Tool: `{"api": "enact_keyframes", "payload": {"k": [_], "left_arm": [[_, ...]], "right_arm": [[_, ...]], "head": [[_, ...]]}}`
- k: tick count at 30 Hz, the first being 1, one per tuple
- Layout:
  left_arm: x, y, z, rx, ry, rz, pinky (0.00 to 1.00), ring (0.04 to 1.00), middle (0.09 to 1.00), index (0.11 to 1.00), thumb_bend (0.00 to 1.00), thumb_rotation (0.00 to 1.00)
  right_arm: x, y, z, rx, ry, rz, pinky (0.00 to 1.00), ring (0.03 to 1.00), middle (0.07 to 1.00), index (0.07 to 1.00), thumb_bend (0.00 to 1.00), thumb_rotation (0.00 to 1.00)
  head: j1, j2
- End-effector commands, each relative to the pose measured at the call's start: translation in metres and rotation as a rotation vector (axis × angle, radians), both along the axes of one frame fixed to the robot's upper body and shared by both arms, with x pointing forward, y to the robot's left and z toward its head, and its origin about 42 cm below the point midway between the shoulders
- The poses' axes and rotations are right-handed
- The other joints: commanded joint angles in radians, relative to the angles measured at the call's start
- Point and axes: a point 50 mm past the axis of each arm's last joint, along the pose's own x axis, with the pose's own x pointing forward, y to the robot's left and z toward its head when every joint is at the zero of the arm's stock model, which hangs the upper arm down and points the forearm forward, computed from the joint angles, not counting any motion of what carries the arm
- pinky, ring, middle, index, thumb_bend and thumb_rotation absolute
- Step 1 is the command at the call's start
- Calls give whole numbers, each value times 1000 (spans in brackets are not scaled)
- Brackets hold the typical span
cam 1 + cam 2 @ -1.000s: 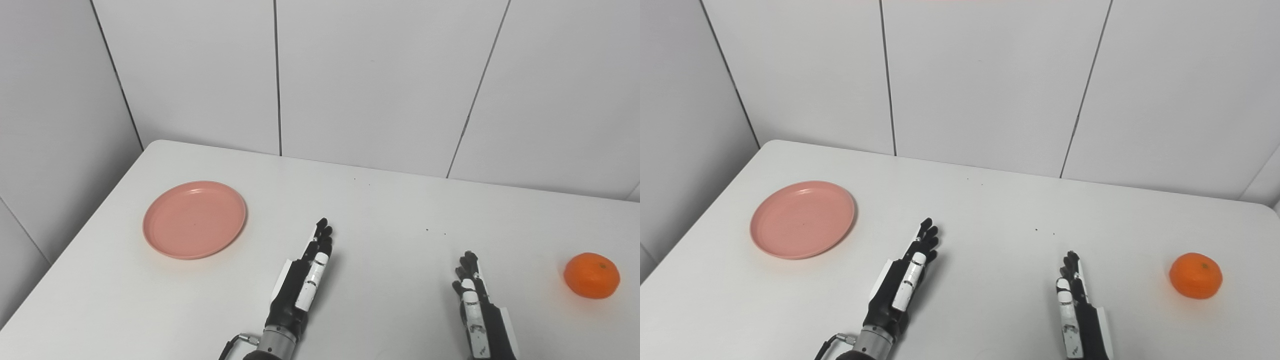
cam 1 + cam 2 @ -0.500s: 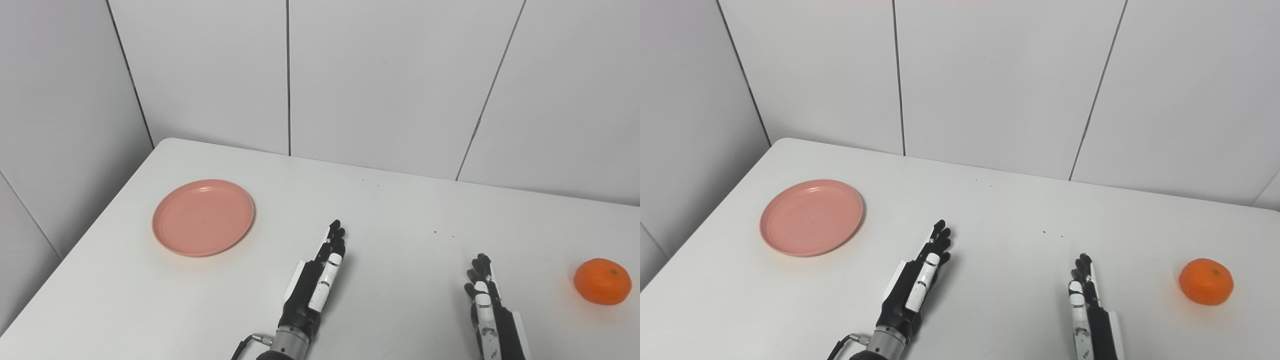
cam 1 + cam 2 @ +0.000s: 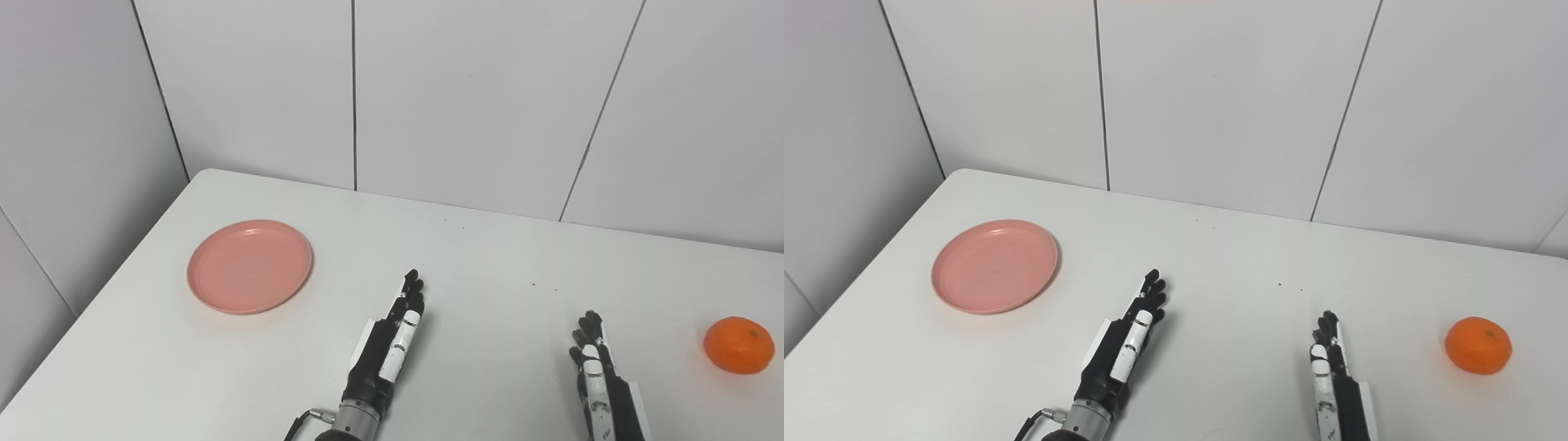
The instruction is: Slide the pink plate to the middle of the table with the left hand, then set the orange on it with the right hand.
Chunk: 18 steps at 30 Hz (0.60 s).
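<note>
Nothing's been grabbed yet. The round pink plastic plate (image 3: 250,266) sits at 10 o'clock from the empty left hand (image 3: 386,349), fingers extended side by side, unclamped. The small round orange (image 3: 737,345) is parked at 3 o'clock from the right hand (image 3: 597,380), likewise flat, probably just waiting.

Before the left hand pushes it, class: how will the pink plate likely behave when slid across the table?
The pink plate looks shallow, thin and rigid, so it should probably slide flat without tipping. The table appears smooth, so little drag is likely. Its low rim may let the fingers slip over it if they push high.

Pink plate (image 3: 250,266) left, orange (image 3: 738,345) right.
</note>
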Motion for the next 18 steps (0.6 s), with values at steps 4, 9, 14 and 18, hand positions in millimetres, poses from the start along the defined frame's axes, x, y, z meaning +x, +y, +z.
{"api": "enact_keyframes", "payload": {"k": [4,9,14,18], "left_arm": [[4,0,8,2,-42,3,989,989,998,994,396,1000],[8,5,14,-2,-61,2,995,993,998,993,421,1000],[12,12,24,-12,-73,2,973,979,988,984,440,1000],[15,17,30,2,-94,1,961,974,985,981,443,1000]], "right_arm": [[3,-1,11,7,-82,20,1000,1000,1000,1000,166,1000],[4,0,12,12,-77,16,1000,1000,1000,1000,171,1000],[5,-1,13,6,-73,19,1000,1000,1000,1000,178,1000],[4,0,14,0,-76,16,1000,1000,1000,1000,175,1000]], "head": [[2,6],[4,14],[11,23],[16,24]]}}
